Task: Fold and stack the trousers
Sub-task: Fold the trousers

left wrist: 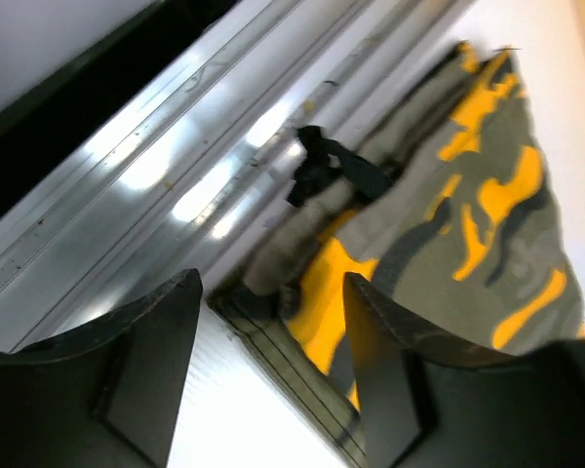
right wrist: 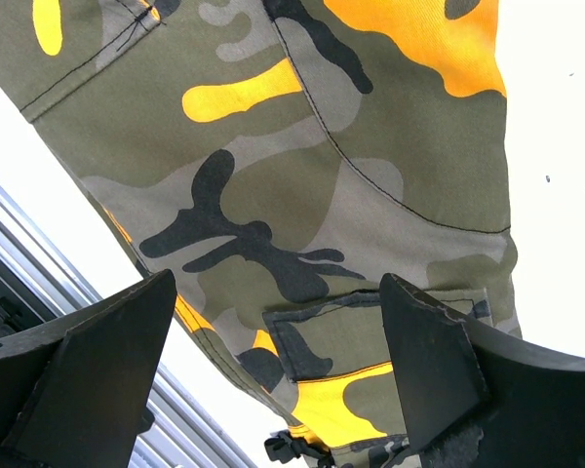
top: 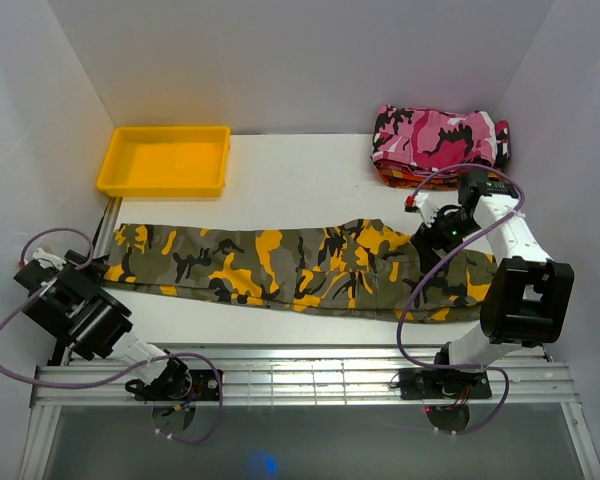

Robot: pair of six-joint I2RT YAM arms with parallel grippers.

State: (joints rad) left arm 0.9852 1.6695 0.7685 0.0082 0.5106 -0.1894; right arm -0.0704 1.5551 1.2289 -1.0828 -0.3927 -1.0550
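the trousers (top: 280, 262) lie flat, stretched left to right across the middle of the white surface (top: 310, 180), hems at the left and waist at the right. the left pincer (left wrist: 273, 292) hangs with its jaws apart over the hem corner, which sits right beside the aluminium rail (left wrist: 175, 166) at the left edge. closing here could nip the rail or catch only one layer, so the leg might slip out mid-fold. the black tie (left wrist: 327, 171) on the hem could also snag. the right pincer (right wrist: 278, 292), jaws wide apart and clamped on nothing, hovers above the waist end near a pocket flap (right wrist: 331, 336). grabbing the flap alone would likely bunch the cloth. white walls (top: 280, 60) close the surface in on three sides. a yellow tray (top: 165, 160) sits far left, and a pink camouflage garment (top: 440, 135) lies on an orange-red garment (top: 400, 178) far right.
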